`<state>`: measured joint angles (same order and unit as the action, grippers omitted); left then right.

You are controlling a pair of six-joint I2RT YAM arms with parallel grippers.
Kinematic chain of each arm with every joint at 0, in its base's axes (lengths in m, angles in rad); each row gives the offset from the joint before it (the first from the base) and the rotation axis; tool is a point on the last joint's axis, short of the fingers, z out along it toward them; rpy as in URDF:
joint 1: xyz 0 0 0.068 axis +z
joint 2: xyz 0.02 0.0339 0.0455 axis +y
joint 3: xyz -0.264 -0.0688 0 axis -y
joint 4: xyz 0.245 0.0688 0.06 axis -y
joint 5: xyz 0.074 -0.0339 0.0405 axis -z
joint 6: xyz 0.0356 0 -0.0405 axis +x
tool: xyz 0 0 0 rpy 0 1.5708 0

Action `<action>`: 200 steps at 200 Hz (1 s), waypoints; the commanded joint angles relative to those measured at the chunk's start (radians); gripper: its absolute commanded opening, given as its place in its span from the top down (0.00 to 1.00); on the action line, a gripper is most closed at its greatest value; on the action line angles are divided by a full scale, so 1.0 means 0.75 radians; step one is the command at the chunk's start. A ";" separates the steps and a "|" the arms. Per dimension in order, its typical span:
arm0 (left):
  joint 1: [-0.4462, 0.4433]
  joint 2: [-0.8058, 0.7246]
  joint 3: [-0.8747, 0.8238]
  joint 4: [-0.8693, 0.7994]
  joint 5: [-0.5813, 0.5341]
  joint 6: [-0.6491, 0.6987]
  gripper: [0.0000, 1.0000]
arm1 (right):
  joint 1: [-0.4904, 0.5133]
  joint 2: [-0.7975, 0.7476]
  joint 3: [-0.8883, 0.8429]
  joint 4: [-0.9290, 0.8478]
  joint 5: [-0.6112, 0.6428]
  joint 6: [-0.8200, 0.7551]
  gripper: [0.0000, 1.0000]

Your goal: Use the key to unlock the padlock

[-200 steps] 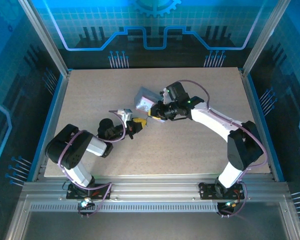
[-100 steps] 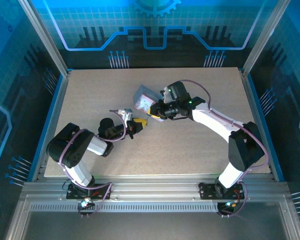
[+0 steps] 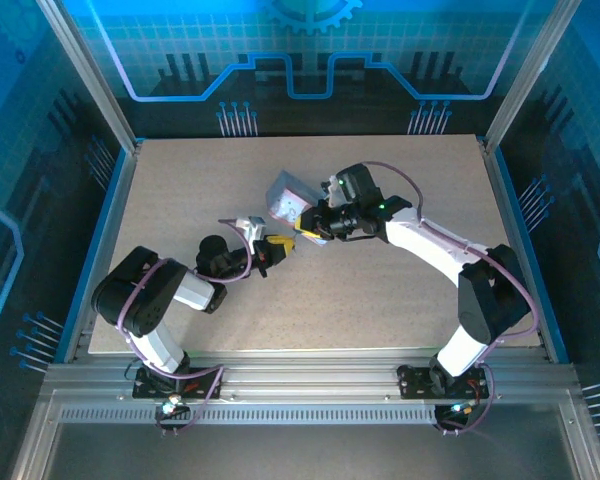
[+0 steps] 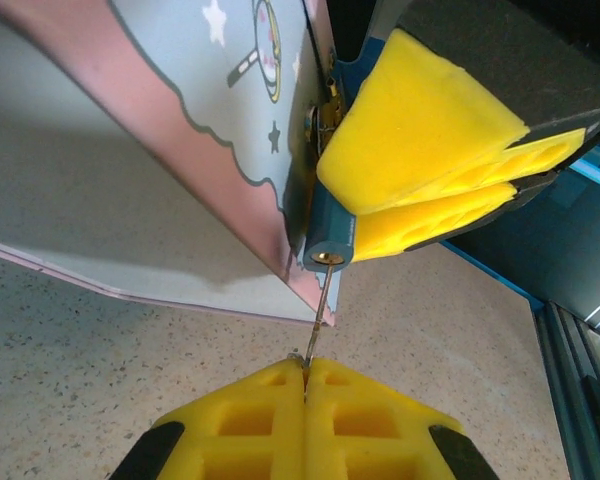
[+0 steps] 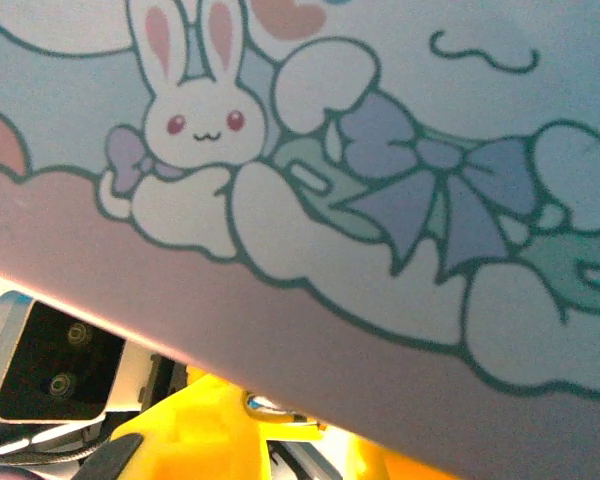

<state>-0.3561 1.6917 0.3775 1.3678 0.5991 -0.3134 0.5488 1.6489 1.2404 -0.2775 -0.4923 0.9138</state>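
Note:
The padlock (image 4: pixel 325 225), a small dark blue body, hangs at the edge of the cartoon-printed tin (image 4: pixel 180 120). The yellow fingers (image 4: pixel 420 150) of my right gripper (image 3: pixel 310 229) are clamped on it from the right. My left gripper (image 4: pixel 305 365) is shut on the key (image 4: pixel 318 315). The key is a thin metal shaft that runs up from the fingertips, and its tip is at the padlock's brass keyhole. In the top view the left gripper (image 3: pixel 278 245) sits just below and left of the right one, in front of the tin (image 3: pixel 288 197).
The tin (image 5: pixel 380 150) stands tilted, very close in front of the right wrist camera. The speckled tabletop (image 3: pixel 380 290) is open all round the two grippers. Blue rails and dark, blue-patterned walls border it.
The right arm's wrist has shifted very slightly near the tin. The left arm, key and padlock stay where they were.

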 commanded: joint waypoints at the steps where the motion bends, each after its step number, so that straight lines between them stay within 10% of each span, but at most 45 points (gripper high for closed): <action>1: 0.009 -0.046 0.025 0.044 -0.001 -0.001 1.00 | -0.014 -0.050 -0.003 0.112 -0.078 0.022 1.00; 200: 0.006 -0.135 -0.030 0.044 -0.088 0.018 1.00 | -0.026 -0.073 -0.028 0.153 -0.102 0.106 1.00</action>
<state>-0.3542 1.6070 0.3721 1.3666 0.5587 -0.3145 0.5362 1.6352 1.2148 -0.2394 -0.5255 0.9844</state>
